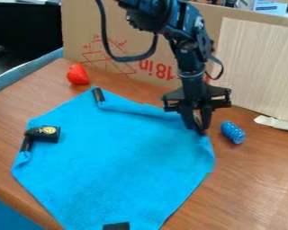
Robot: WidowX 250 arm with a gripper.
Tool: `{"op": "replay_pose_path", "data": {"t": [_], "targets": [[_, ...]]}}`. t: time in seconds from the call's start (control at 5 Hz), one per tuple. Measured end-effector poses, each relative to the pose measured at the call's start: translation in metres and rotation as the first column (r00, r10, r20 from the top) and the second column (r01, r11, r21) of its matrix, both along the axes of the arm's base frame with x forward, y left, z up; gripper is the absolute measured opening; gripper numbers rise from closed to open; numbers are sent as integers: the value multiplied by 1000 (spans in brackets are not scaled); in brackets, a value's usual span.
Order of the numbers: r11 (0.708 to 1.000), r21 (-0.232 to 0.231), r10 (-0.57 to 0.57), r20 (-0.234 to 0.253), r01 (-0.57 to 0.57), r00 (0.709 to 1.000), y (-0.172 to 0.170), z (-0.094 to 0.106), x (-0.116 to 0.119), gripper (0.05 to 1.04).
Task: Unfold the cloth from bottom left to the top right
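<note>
Your blue cloth [122, 157] spreads over the table [254, 179], below and left of the gripper [197, 128], its near end cut off. At the cloth's edge, you cannot tell whether the gripper is open or pinching fabric. Far below-left, a dark piece [116, 226] is cut off, unidentifiable.

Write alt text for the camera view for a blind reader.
A black robot gripper hangs at the upper right edge of a blue cloth, mostly spread on a wooden table. A ridged blue cylinder lies right of it, a red object upper left.
</note>
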State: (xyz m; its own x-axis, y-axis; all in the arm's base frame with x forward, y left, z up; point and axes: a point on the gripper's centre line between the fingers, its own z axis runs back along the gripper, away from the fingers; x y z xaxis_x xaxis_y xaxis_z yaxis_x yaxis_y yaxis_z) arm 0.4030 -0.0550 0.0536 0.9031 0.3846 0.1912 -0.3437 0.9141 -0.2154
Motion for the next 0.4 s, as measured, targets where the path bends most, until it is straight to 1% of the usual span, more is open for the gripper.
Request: {"op": "replay_pose_path", "data": {"t": [0.2, 0.4], "targets": [[993, 47, -107, -3, 107, 994, -3, 16, 6, 765], [966, 63, -248, -47, 251, 967, -10, 44, 13, 990]]}}
